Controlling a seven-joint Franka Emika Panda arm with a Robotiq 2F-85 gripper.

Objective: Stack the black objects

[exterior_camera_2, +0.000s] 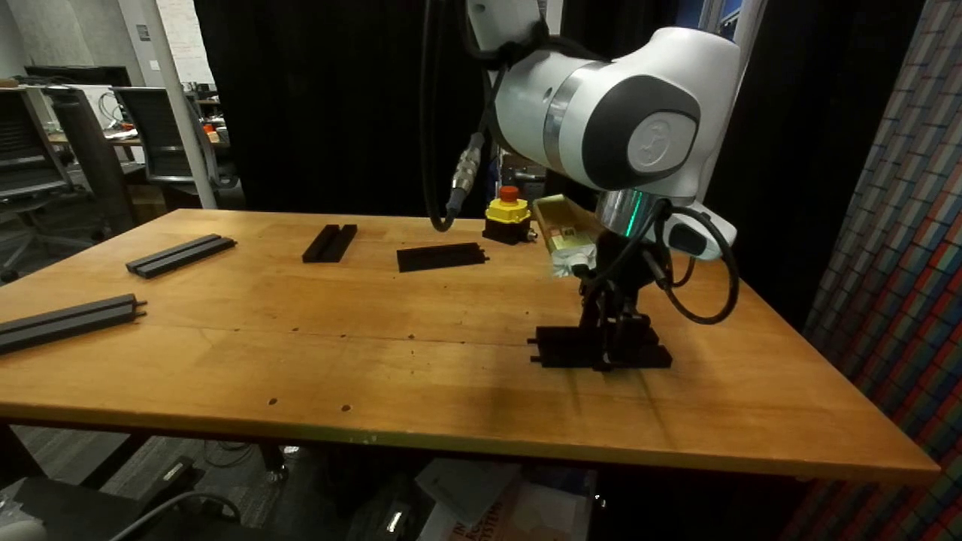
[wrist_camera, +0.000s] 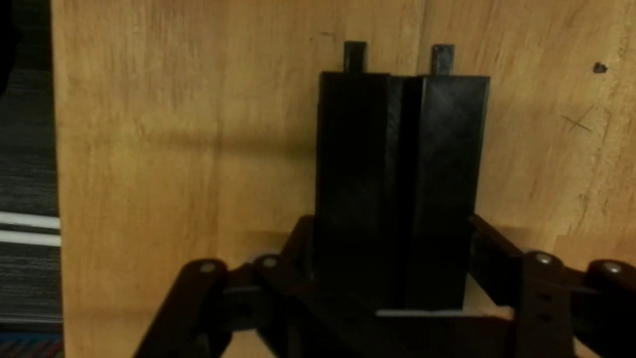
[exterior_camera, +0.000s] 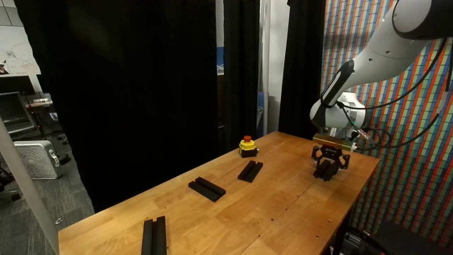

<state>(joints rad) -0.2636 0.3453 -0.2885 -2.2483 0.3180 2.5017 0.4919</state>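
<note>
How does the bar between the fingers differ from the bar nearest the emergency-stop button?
The gripped bar has fingers against both long sides; the loose bar lies ungripped near the emergency-stop button. In an exterior view, the gripped bar's pegs point image-left, the loose bar's image-right. Both are grooved and black.

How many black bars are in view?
5: one black bar between the fingers of the gripper; in an exterior view, one near the yellow button, two farther left, one cut off at the frame's left edge.
</note>
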